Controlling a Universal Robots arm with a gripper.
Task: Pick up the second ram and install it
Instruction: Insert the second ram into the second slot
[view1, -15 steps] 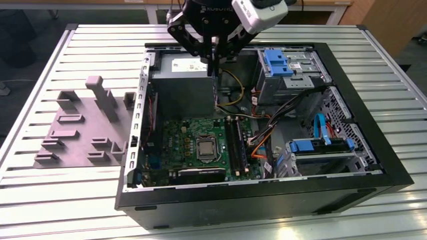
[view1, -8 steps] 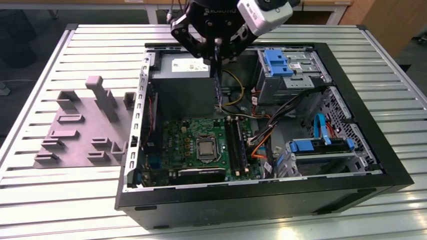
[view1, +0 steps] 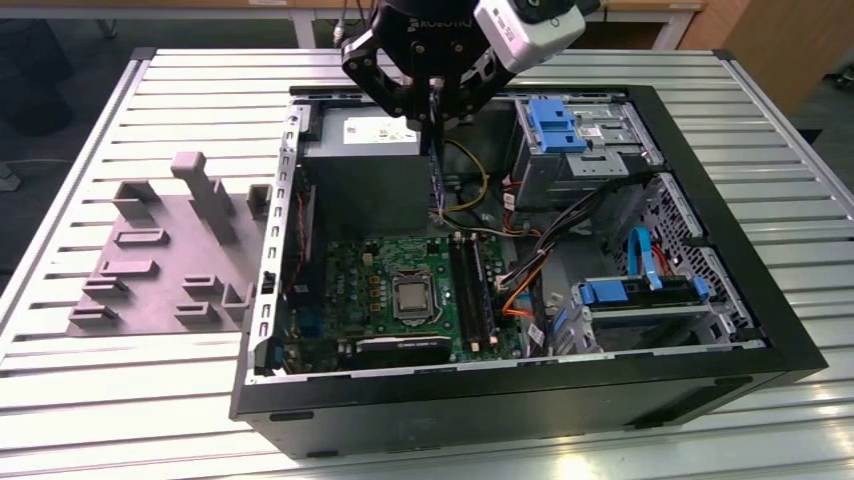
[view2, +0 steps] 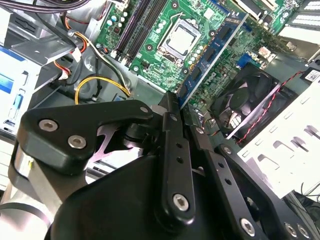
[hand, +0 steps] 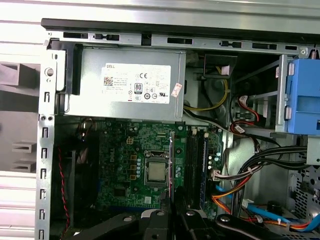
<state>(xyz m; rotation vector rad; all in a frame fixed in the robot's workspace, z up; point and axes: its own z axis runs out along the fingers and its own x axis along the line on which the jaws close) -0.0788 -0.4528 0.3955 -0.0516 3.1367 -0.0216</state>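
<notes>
The tool (view1: 434, 118) grips the ram (view1: 435, 170) by its upper end — board hanging on edge above the open case (view1: 747, 330), over the motherboard (view1: 360, 270), near the power supply (view1: 360, 130).

Black tool (view1: 434, 118) with bolted linkage fingers (view2: 175, 150), silver screws, white wrist camera housing (view1: 527, 28)

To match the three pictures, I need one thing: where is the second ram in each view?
Exterior view: the second ram hangs upright at the power supply's edge.
First wrist view: thin edge beside the processor.
Second wrist view: blue strip over the motherboard.
Shared landmark: the processor.
</notes>
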